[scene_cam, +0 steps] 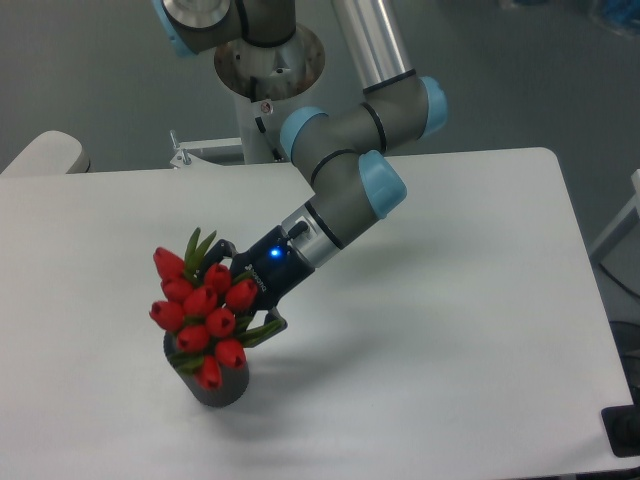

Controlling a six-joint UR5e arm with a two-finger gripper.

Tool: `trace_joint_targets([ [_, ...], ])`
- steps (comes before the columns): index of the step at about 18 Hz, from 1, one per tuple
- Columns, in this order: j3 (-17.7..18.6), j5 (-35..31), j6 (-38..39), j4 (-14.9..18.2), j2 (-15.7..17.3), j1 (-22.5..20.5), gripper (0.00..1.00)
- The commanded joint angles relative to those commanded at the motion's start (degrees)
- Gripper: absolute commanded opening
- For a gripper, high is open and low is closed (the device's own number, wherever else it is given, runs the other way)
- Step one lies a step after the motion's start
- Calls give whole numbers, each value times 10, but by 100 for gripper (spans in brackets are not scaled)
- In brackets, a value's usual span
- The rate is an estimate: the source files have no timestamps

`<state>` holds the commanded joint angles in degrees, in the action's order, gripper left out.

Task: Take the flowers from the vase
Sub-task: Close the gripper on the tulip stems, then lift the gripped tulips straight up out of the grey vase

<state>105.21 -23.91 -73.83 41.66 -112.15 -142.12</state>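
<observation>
One fixed camera (high, mid-distance) looks down across the table (480, 300).

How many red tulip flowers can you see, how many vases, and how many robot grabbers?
Red tulip buds in the bunch: about 10, some overlapping
Short dark grey ribbed vase: 1
Black two-finger gripper: 1
Total: about 12

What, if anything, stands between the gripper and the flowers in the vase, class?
Nothing visible does. The gripper is already at the flowers, its fingers on either side of the bunch, which sits in the vase. Whether the fingers press the stems cannot be told.
</observation>
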Motion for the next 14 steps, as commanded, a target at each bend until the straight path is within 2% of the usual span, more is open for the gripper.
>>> trace_joint_targets([
  [6, -4, 0, 0, 0, 0, -1, 40],
  [11, -4, 0, 1, 0, 7, -2, 39],
  [14, -11, -1, 49, 0, 18, 0, 40],
])
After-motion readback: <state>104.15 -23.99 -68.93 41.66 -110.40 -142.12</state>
